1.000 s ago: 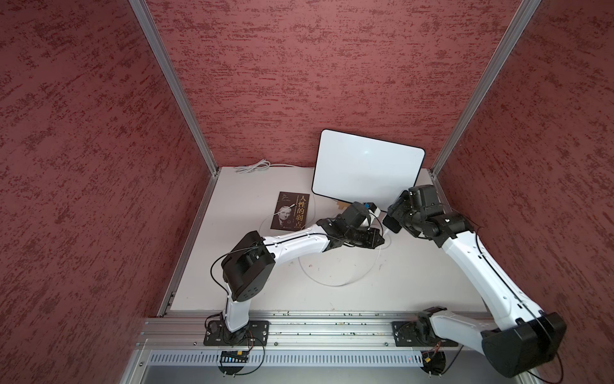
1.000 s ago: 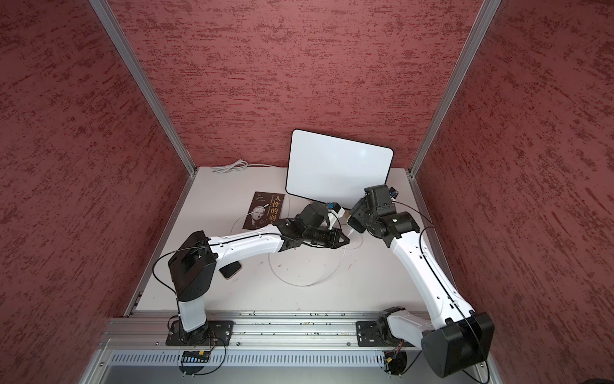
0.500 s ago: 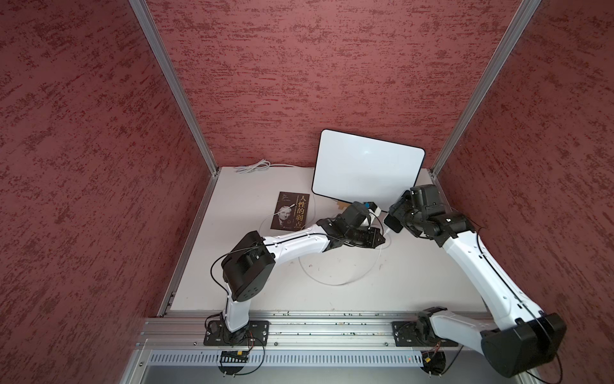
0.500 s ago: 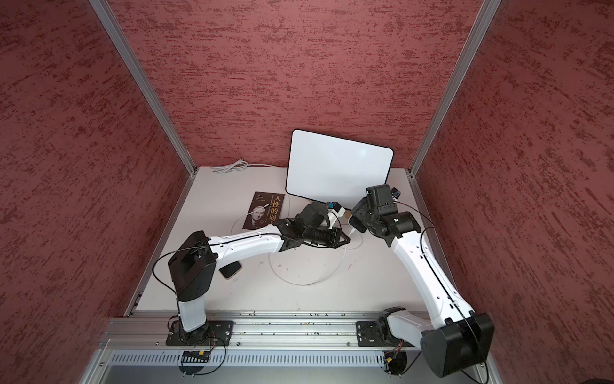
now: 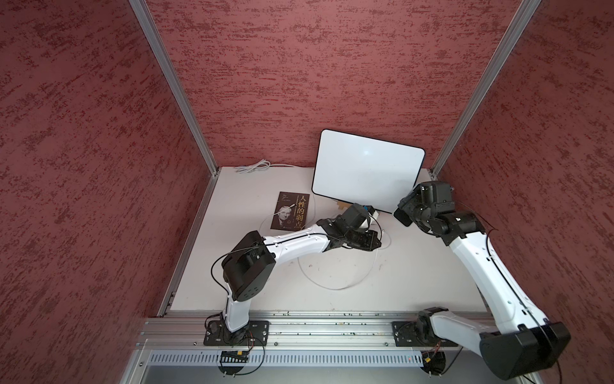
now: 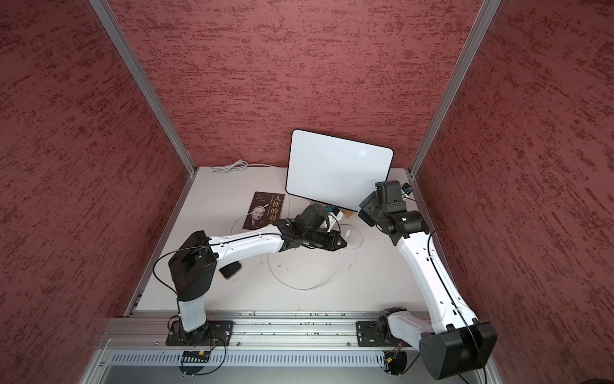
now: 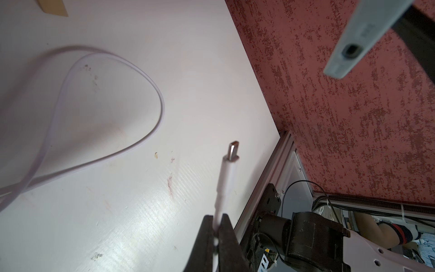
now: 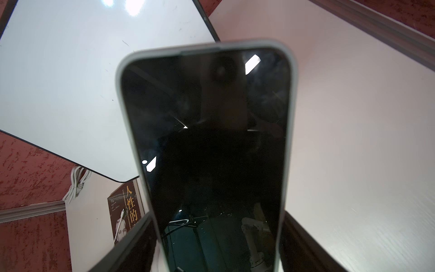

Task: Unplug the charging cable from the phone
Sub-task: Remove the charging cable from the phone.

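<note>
The phone [image 8: 211, 141] has a dark screen and a grey case, and my right gripper [image 8: 217, 223] is shut on its two long sides. It hangs above the table at the right [image 5: 402, 217]. In the left wrist view its bottom edge [image 7: 348, 49] shows an empty port. My left gripper [image 7: 217, 223] is shut on the white charging cable [image 7: 221, 188] just behind the plug [image 7: 233, 150], whose bare metal tip points toward the phone with a clear gap between. The rest of the cable lies in a loop on the table [image 5: 332, 286].
A whiteboard [image 5: 365, 176] leans on the back wall. A dark book [image 5: 292, 211] lies left of centre with a cable end on it. A bundled white cord [image 5: 254, 166] sits at the back. A dark flat object [image 6: 231, 269] lies under the left arm.
My right gripper has drawn slightly to the right with the phone, away from the left gripper. The left gripper has stayed where it was, still shut on the cable.
</note>
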